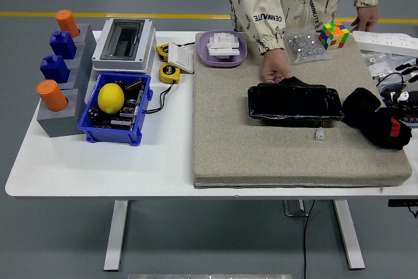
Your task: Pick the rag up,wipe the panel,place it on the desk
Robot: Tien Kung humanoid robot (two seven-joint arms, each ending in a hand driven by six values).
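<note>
A black glossy panel [294, 104] lies flat on the grey felt mat [261, 155] at the middle of the table. A black rag [361, 106] is bunched at the panel's right end and touches it. My right hand [390, 130], white and black, comes in from the right edge and is open above the table. A person stands at the far side; one hand [277, 70] rests on the panel's far edge, the other [366, 19] is by the table's far right. My left arm is out of view.
A Rubik's cube [334, 34] and a bag of screws [305, 47] sit on the mat's far edge, and a small white piece [319, 134] lies in front of the panel. A purple bowl [223, 49], grey box [123, 44], blue bin [116, 122] with a lemon and a grey block rack [62, 106] stand on the left.
</note>
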